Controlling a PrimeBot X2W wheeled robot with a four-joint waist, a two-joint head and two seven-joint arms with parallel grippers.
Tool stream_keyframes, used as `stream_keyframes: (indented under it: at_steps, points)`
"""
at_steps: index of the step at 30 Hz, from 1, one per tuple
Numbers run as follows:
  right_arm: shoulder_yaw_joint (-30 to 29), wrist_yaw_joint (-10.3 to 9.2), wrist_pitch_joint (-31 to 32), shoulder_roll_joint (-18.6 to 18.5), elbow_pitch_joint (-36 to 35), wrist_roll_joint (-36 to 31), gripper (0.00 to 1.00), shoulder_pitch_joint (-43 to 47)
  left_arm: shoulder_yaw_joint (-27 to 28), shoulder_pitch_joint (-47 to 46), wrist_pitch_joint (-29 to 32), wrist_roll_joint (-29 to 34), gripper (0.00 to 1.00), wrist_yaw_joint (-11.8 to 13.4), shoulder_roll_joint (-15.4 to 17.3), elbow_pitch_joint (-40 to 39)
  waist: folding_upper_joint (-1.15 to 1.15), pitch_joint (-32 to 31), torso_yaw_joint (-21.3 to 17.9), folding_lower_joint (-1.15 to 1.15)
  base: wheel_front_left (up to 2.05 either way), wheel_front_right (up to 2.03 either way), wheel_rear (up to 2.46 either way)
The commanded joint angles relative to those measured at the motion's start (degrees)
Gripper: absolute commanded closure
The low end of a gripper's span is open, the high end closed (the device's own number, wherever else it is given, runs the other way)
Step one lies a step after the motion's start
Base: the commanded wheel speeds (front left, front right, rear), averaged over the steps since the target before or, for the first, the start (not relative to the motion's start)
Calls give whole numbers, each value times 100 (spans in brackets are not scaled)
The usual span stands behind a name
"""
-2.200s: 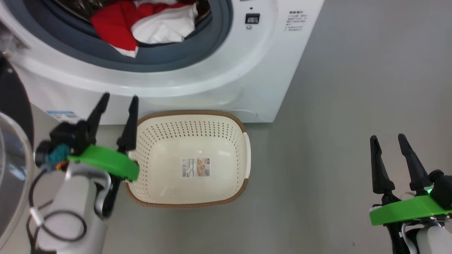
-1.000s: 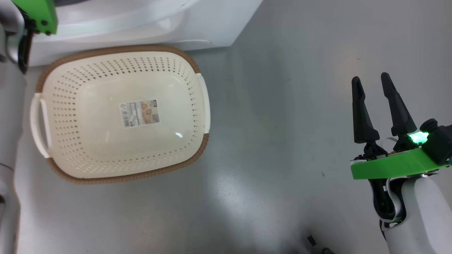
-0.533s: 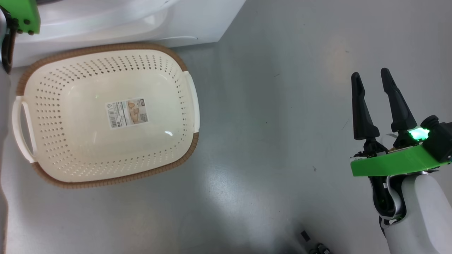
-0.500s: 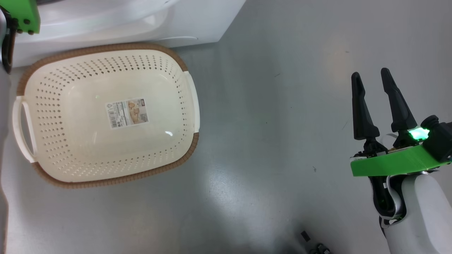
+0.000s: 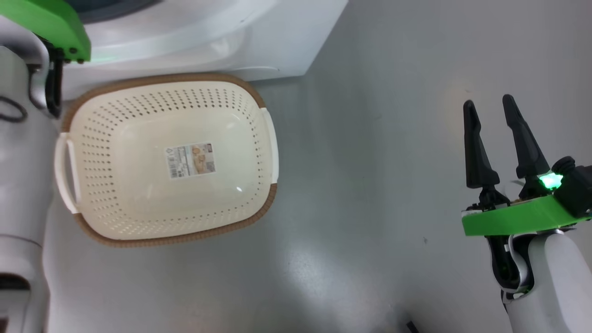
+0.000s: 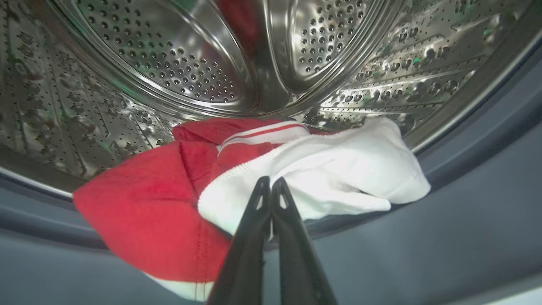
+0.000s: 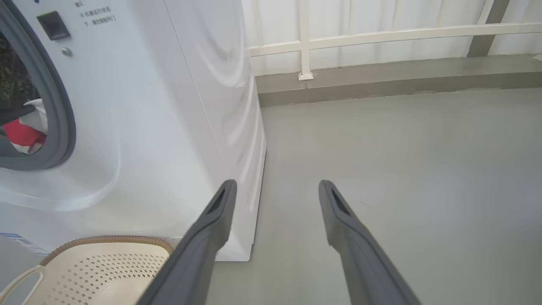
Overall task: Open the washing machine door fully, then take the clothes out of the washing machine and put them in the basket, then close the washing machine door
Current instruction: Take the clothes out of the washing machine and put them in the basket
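Inside the washing machine (image 5: 208, 41), against the steel drum (image 6: 169, 63), the clothes lie in a heap: a red garment (image 6: 148, 212) and a white garment (image 6: 347, 169). My left gripper (image 6: 270, 181) is shut, its tips pinched into a fold of the white garment. The left forearm (image 5: 23, 162) reaches up past the cream basket (image 5: 162, 78), which stands empty on the floor before the machine (image 7: 169, 127). At the right my right gripper (image 5: 488, 100) hangs open above the floor, holding nothing. The washing machine door is out of view.
The grey rubber ring (image 6: 465, 190) rims the drum opening below the clothes. Grey floor (image 5: 370, 185) stretches right of the basket (image 7: 106, 262). A low kerb and white railing (image 7: 305, 42) stand behind the machine.
My left gripper has closed onto the white garment in the drum. The head camera has shifted a little, so the basket sits further right and lower. The right gripper has stayed open.
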Motion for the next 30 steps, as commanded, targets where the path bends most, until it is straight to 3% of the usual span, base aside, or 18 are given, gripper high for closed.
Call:
stream_keyframes:
  at_steps: [1,8,13,30]
  points:
    - [66,37,-35,-1,-114,-45,0,190,112,108,-62,-31,100,49,236,-212,0,-166,150,0,0,0,0]
    - [-42,37,-35,-1,-74,-134,0,390,616,1350,-64,-48,100,61,88,-1745,0,-556,374,0,0,0,0]
    - [-143,37,-35,-1,-52,-200,0,562,1004,2192,-65,98,100,-57,-196,-2686,0,-804,565,0,0,0,0]
    - [-286,37,-35,-89,-78,-253,0,802,1634,3856,-65,479,100,-447,-829,-5347,0,-1120,927,0,0,0,0]
